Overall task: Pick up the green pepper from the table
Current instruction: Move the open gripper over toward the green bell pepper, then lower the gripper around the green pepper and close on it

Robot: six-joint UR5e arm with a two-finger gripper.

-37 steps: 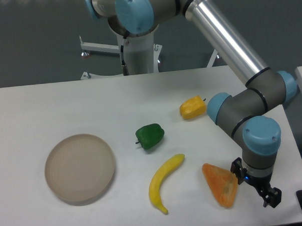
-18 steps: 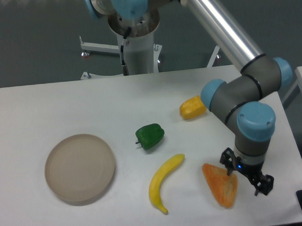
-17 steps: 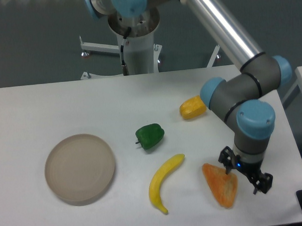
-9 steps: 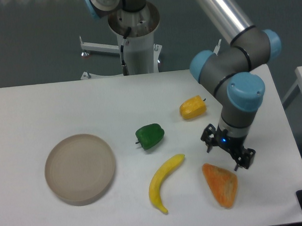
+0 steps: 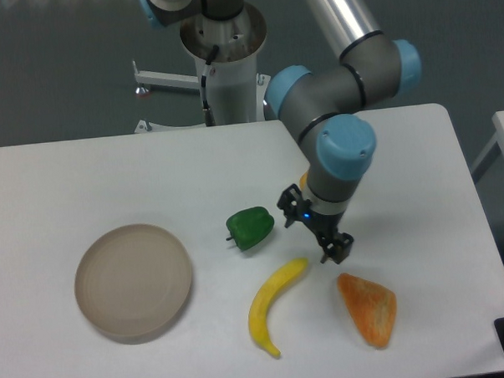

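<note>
1. Gripper [image 5: 314, 229]: two black fingers spread apart, nothing between them; poised well above the table, just right of the green pepper
2. Green pepper [image 5: 250, 227]: lying on the table [image 5: 84, 179] near centre, stem to the left, apart from the fingers
3. Banana [image 5: 272, 305]: yellow, below the pepper, its upper tip near the gripper
4. Orange wedge-shaped piece [image 5: 370, 308]: lower right
5. Round beige plate [image 5: 134, 281]: left
6. Table: white, matte, rounded far corner
7. Room: dark grey backdrop; white arm pedestal [image 5: 228, 81] behind the table
</note>
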